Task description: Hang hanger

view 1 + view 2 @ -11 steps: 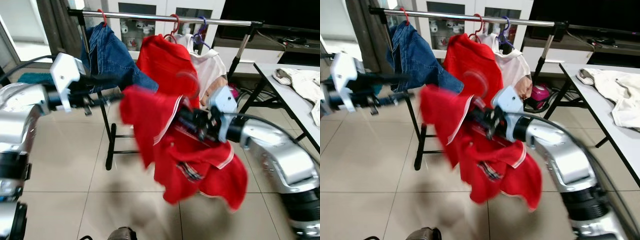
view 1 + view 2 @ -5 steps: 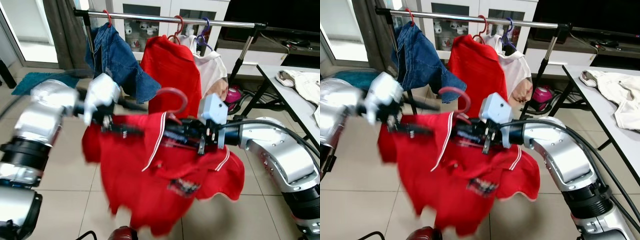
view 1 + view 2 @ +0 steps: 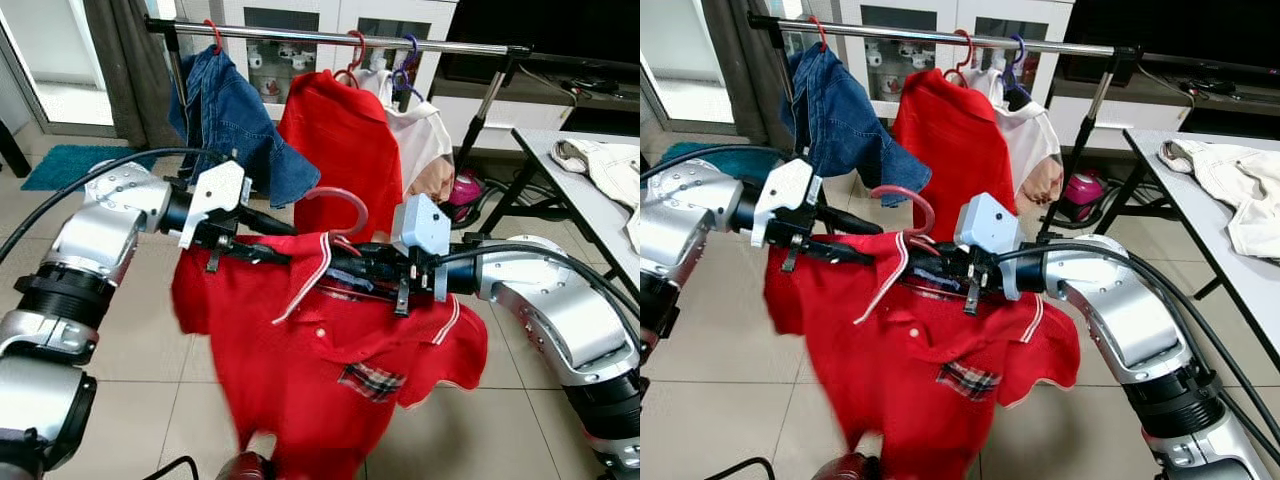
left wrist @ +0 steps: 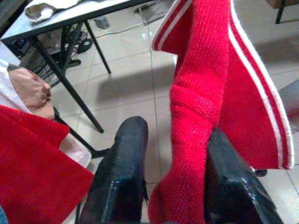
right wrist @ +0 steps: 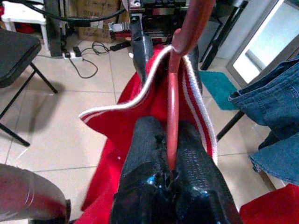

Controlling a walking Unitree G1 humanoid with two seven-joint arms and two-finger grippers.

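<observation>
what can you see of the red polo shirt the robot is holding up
The red polo shirt is knit, with white stripes on collar and sleeve hems and a plaid chest patch. It hangs on a red hanger, hook upward, before the rack. The right gripper pinches the hanger's neck; the left gripper is open around a shoulder fold.

A metal clothes rail runs across the back on slanted black legs, and three garments hang from it side by side — a blue denim piece on a red hook at the robot's left, a red shirt on a red hook in the middle, and a white shirt on a purple hook just beside it. The rail stands on a floor of pale tiles, with a teal mat lying on the tiles at the far left. At the right edge a grey table carries crumpled cream cloth — it lies directly on the tabletop
</observation>
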